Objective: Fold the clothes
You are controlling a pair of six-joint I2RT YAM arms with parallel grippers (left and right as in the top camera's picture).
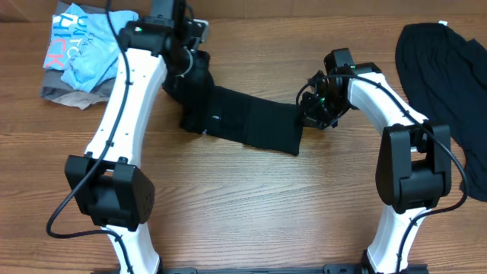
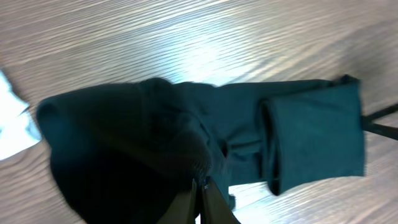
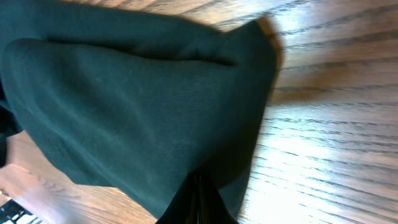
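from overhead you see a long, folded black fabric garment (image 1: 247, 122) lying across the middle of the brown wooden table (image 1: 251, 205), running from upper left to lower right. your left gripper (image 1: 189, 67) sits on its bunched left end and your right gripper (image 1: 310, 110) sits at its right edge. the arms and fabric hide both sets of fingertips here, so you cannot tell their spread from this view. a second black garment (image 1: 437, 68) lies heaped at the table's far right, well apart. a light blue and white printed cloth (image 1: 84, 49) lies on a grey cloth (image 1: 57, 91) at the far left corner.

in the left wrist view your left gripper (image 2: 200, 190) has its fingers pressed together on a raised bunch of the black fabric garment (image 2: 305, 140), whose folded end lies flat on the wood beyond. a bit of the light blue and white printed cloth (image 2: 12, 130) shows at the left edge.

in the right wrist view your right gripper (image 3: 198, 186) pinches the near edge of the black fabric garment (image 3: 124, 106), fingers narrowed onto the cloth. the fabric fills most of the view, with bare wood to the right.
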